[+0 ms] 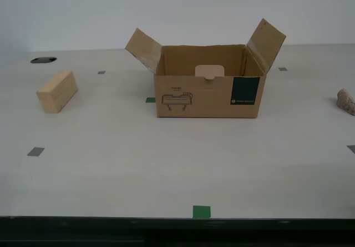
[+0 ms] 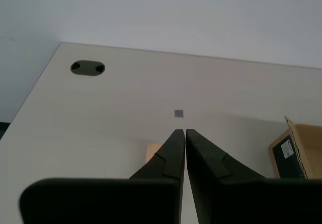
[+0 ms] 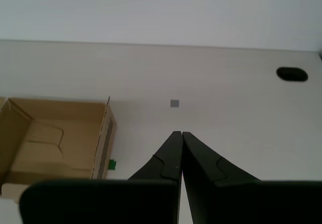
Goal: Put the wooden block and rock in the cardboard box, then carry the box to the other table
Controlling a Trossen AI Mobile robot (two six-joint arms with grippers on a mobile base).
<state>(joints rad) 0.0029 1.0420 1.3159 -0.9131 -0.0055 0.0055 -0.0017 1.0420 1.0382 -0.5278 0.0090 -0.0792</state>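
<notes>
On the pale surface (image 1: 111, 169): cardboard box (image 1: 208, 94), centre, flaps open, nothing visible inside. Wooden block (image 1: 56, 91), well apart toward the exterior view's left. Rock (image 1: 346, 101) at the exterior view's right edge. My second gripper (image 2: 181, 132): fingers (image 2: 171, 156) pressed together, holding nothing, block just beyond the tips. My first gripper (image 3: 178, 133): fingers (image 3: 168, 156) likewise together, empty, box off to one side.

Brown corrugated cardboard box (image 1: 208, 94): matt paper board, dark green printed label. Light tan rectangular wooden block (image 1: 56, 91): smooth, unvarnished faces. Beige-grey rock (image 1: 346, 101): rough, lumpy. Pale bench (image 1: 111, 169): smooth, matt, faint grain. Black gripper fingers (image 2: 173, 153): matt plastic.
</notes>
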